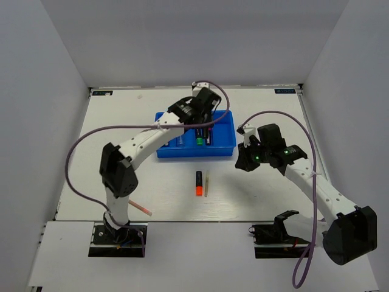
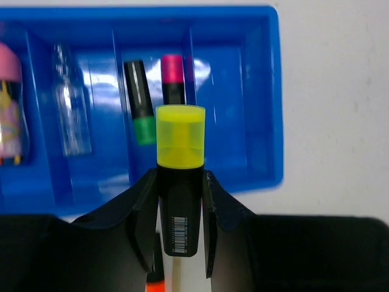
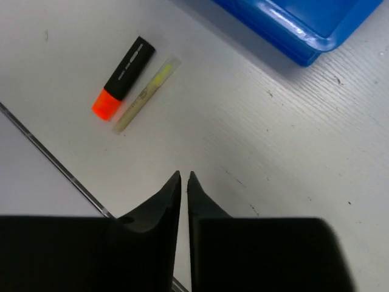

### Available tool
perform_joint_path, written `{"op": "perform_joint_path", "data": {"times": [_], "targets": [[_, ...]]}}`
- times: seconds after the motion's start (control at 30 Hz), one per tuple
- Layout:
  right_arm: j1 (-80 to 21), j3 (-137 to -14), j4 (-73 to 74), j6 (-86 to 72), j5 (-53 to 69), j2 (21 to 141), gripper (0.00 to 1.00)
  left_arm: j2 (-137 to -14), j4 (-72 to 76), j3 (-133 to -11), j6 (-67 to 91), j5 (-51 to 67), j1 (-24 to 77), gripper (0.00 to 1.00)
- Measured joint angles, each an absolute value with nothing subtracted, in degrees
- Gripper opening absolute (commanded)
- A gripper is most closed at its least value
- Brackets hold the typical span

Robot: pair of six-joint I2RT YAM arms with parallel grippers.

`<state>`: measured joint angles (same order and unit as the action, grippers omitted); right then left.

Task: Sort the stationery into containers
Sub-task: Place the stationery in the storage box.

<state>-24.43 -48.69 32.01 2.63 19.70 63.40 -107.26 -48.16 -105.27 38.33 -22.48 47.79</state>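
Note:
My left gripper [image 2: 180,176] is shut on a black highlighter with a yellow tip [image 2: 180,137] and holds it above the blue divided tray [image 2: 267,91]. In the top view this gripper [image 1: 203,115] hangs over the tray [image 1: 223,135]. Inside the tray lie a pink-capped tube [image 2: 9,115], a clear bottle [image 2: 72,109], a green-tipped highlighter [image 2: 140,109] and a pink-tipped one [image 2: 172,76]. An orange-tipped highlighter [image 1: 199,182] and a thin beige stick [image 1: 206,182] lie on the table in front of the tray. My right gripper [image 3: 184,176] is shut and empty above the table, right of them.
A thin pink-orange stick [image 1: 141,208] lies near the left arm's base at the table's front edge. The orange highlighter [image 3: 123,78] and beige stick [image 3: 146,95] show in the right wrist view, with the tray's corner [image 3: 304,30] beyond. White walls enclose the table.

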Motion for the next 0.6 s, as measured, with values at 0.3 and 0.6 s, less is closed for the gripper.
{"op": "perform_joint_path", "data": {"times": [0.3,0.6], "targets": [[-24.0,-47.3,32.7,4.1,26.2,63.9,0.58,-125.1,-47.7,-113.1,34.6,-15.1,40.7,0.17],[-24.0,-47.0,32.5,3.7,27.8,64.7,0.66,-125.6,-45.3,-112.4,34.1,-10.6,38.4,0.65]]}}
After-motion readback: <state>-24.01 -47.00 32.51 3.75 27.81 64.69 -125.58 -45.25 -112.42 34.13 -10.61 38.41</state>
